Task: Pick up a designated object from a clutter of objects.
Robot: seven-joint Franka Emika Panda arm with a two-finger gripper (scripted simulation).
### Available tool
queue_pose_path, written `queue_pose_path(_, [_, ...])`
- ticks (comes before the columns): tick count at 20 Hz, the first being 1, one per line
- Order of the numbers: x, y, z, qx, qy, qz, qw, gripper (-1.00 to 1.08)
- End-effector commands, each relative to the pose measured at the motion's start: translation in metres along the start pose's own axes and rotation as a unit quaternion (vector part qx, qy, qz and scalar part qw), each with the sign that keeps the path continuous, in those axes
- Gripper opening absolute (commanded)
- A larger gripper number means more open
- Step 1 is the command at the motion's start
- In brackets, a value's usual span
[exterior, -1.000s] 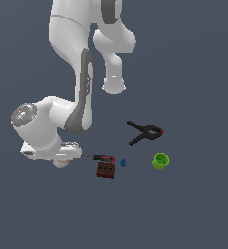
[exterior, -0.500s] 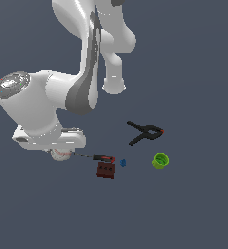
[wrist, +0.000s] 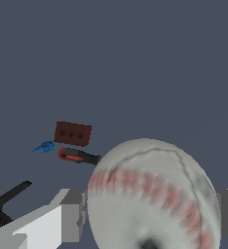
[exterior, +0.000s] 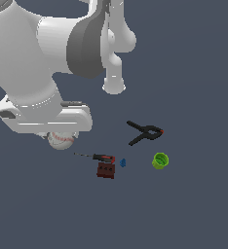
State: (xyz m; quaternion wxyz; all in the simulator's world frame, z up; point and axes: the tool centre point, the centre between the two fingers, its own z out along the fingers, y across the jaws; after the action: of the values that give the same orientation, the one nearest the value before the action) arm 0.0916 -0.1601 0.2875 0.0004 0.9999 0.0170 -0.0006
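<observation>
The white baseball (exterior: 61, 140) with red stitching hangs just under the arm's hand, at the exterior view's left of the other objects. My gripper (exterior: 61, 137) is shut on it; the hand hides most of the fingers there. In the wrist view the baseball (wrist: 152, 194) fills the space between the two grey fingers (wrist: 69, 214), pressed on both sides. The rest of the clutter lies apart from the ball: the red-handled screwdriver (exterior: 100, 157), dark red-brown block (exterior: 105, 170), tiny blue piece (exterior: 122, 162), black clamp (exterior: 145, 132) and green cup (exterior: 160, 160).
The large white arm links (exterior: 43, 53) fill the upper part of the exterior view's left. In the wrist view the screwdriver (wrist: 78, 156), block (wrist: 72, 133) and blue piece (wrist: 44, 147) show beyond the ball.
The arm has swung much closer to the exterior camera and looms larger. The baseball has risen with the hand, away from the screwdriver. The other objects have not moved.
</observation>
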Motion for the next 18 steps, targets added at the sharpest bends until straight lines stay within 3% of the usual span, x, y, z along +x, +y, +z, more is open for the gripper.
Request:
queue_pose_path(1, [0.002,-0.008,-0.025,0.000,0.000,0.000,1.0000,-1.00])
queue_pose_path(9, [0.010,-0.025,-0.073,0.000,0.001,0.000,1.0000,-1.00])
queue_pose_path(18, [0.013,-0.028,-0.084,0.000,0.001,0.000,1.0000,-1.00])
